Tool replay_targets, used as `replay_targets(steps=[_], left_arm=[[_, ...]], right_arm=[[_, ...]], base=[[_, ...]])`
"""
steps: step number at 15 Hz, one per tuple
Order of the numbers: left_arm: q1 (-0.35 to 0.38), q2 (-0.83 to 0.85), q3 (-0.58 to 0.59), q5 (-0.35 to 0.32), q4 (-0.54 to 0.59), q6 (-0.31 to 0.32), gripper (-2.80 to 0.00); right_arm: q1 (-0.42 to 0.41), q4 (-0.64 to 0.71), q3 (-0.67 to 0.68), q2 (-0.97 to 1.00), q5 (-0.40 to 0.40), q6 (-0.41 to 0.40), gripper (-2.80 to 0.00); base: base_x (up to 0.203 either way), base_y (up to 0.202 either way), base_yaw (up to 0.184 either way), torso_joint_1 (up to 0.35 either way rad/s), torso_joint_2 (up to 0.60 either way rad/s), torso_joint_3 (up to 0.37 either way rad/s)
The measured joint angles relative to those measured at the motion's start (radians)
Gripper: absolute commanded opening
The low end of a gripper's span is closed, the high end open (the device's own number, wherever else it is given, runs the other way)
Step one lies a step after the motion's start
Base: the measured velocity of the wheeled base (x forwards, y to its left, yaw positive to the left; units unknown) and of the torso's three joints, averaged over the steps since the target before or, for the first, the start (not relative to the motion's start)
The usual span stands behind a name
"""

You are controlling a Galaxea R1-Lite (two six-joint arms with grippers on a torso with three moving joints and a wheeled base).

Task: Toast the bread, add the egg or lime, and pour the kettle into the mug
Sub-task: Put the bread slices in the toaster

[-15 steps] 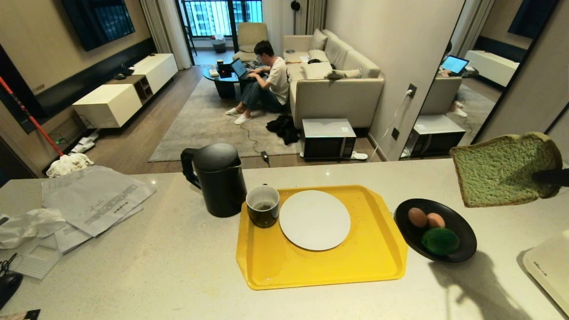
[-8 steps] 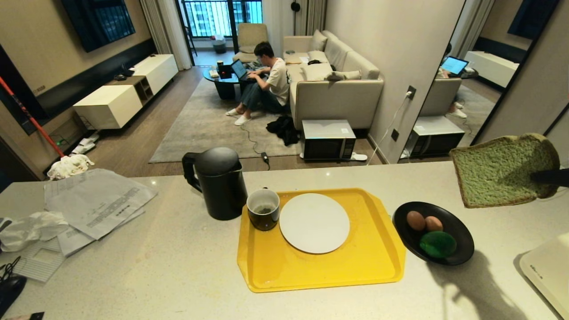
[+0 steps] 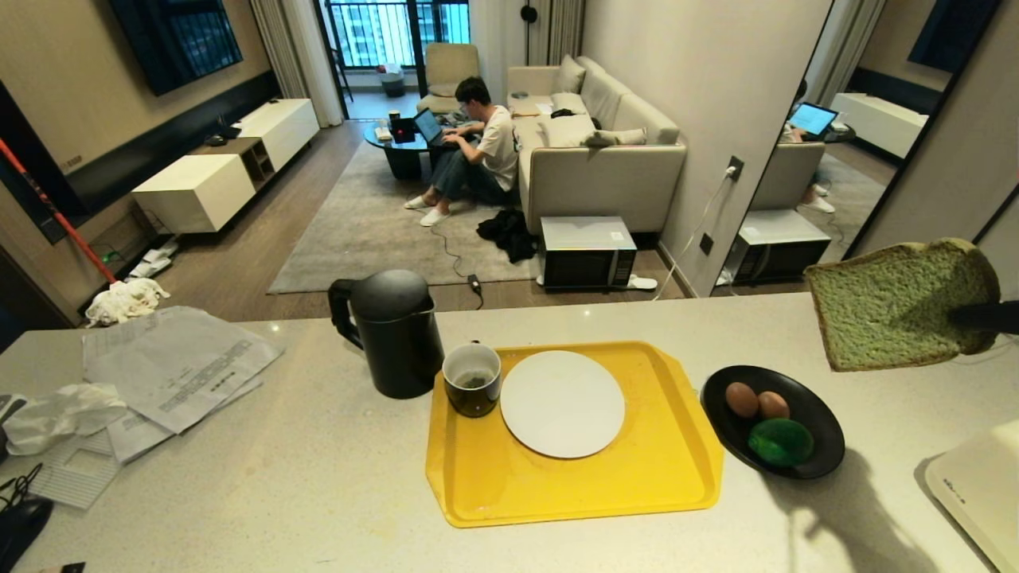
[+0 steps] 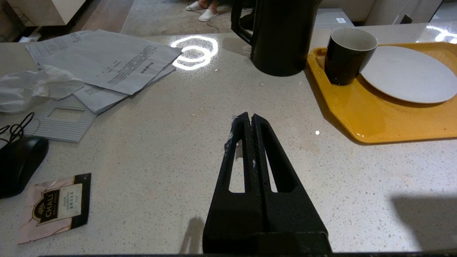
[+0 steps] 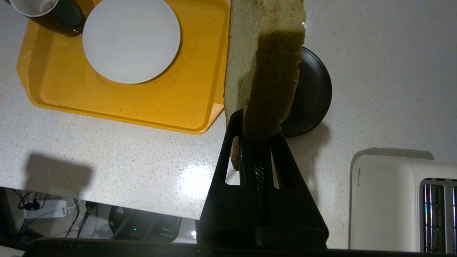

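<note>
two eggs [image 3: 756,402], lime [image 3: 781,442] in black bowl [image 3: 824,454]; right hand [image 5: 257,130] grips bread [image 3: 892,306] (left hand [image 4: 249,119] closed).

Even indoor light, ring-shaped lamp glare on the counter [image 4: 194,51], soft shadows, wide-angle bending at head-view edges

Pale green bread [image 3: 892,310], black kettle [image 3: 394,334], yellow tray [image 3: 573,485], white plate [image 3: 562,404], speckled counter [image 3: 279,493]

The bread [image 3: 896,310] hangs above the counter's [image 3: 239,493] right end, pinched by the right gripper [image 3: 967,317]. Mid-counter sits a tray [image 3: 573,485] — mug [image 3: 472,380] and plate [image 3: 562,403] on it — kettle [image 3: 390,330] just beside its far-left corner.
</note>
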Motion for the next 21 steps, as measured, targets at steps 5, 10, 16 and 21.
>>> replay_targets(steps=[5, 10, 16, 21], left_arm=[[0.000, 0.000, 0.000, 0.000, -0.001, 0.000, -2.80], [0.000, 0.000, 0.000, 0.000, -0.001, 0.000, -2.80], [0.000, 0.000, 0.000, 0.000, 0.000, 0.000, -2.80], [0.000, 0.000, 0.000, 0.000, 0.000, 0.000, -2.80]], right_arm=[[0.000, 0.000, -0.001, 0.003, 0.000, 0.000, -2.80], [0.000, -0.001, 0.002, 0.003, -0.001, 0.000, -2.80], [0.000, 0.000, 0.007, 0.002, -0.014, 0.000, -2.80], [0.000, -0.002, 0.005, 0.002, -0.015, 0.000, -2.80]], base=[[0.000, 0.000, 0.000, 0.066, -0.13, -0.059], [0.000, 0.000, 0.000, 0.020, -0.04, -0.016], [0.000, 0.000, 0.000, 0.000, 0.00, 0.000], [0.000, 0.000, 0.000, 0.000, 0.00, 0.000]])
